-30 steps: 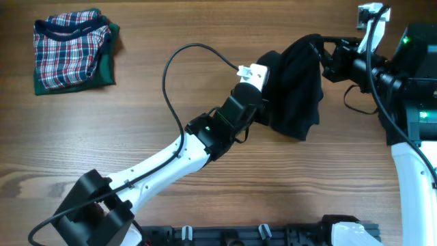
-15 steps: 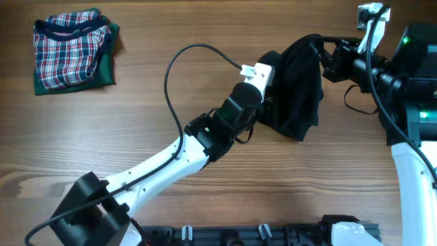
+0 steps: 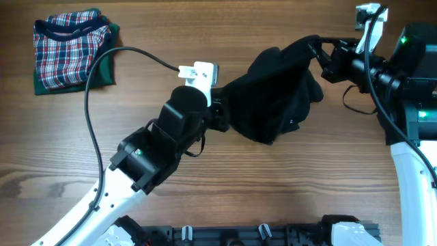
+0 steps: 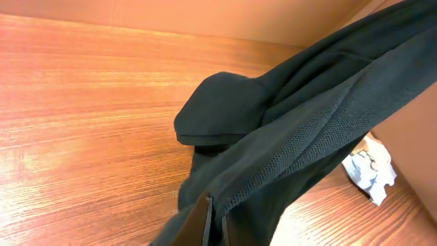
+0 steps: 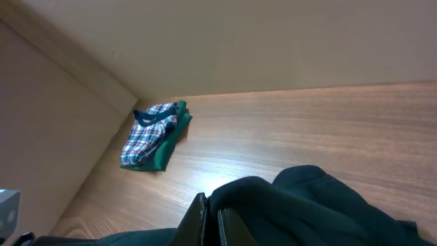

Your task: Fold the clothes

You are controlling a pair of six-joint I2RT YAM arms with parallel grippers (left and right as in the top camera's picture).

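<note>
The black shirt (image 3: pixel 276 102) is up off the table (image 3: pixel 205 198) right now, bunched and slung between my two arms toward the right side, nowhere near flat. My left gripper (image 3: pixel 220 116) is clamped shut on its left edge. The left wrist view shows the fingers pinched tight on a fold of that mesh-looking fabric, with the rest running up and away. My right gripper (image 3: pixel 321 58) is closed on the far upper end of the same shirt, and the right wrist view shows dark cloth heaped right at the fingertips.

The middle sags into a lumpy belly. I honestly can't tell if the lowest bulge is resting on the wood or just hanging above it, since the angle's not great.

So I'd say I'm at the spread-it-out step and no actual fold has been made yet. Next I'd want to draw the two pinch points apart until the fabric hangs as a sheet, then lower it so it lands flat. That means both grips hold and neither arm outruns the other, or it'll just rope up.

The folded plaid garment (image 3: pixel 68 48) sits on a green cloth (image 3: pixel 102 72) in the far left corner, well out of the way. A crumpled white cloth (image 4: pixel 369 167) lies just beyond the shirt.
</note>
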